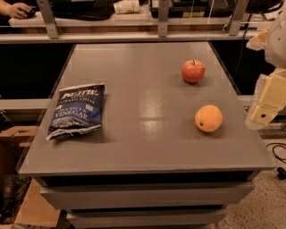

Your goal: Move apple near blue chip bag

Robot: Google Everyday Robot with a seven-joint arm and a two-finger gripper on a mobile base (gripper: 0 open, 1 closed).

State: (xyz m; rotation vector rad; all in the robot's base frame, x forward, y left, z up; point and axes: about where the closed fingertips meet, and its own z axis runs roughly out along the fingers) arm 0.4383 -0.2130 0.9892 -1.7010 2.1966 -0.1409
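A small red apple (193, 71) with a short dark stem stands on the grey table (143, 147), at the far right. A dark-blue chip bag (77, 110) with white "Sea Salt & Vinegar" lettering lies flat near the table's left edge. The apple and the bag are far apart, with bare table between them. My gripper (262, 112), pale cream in colour, hangs at the right edge of the view, beyond the table's right side. It is to the right of and nearer than the apple, and touches nothing.
A smooth round orange (208, 118) sits on the table in front of the apple, close to the gripper. A metal rail and shelf (134, 36) run behind the table. A person's hand (15, 10) rests at the top left.
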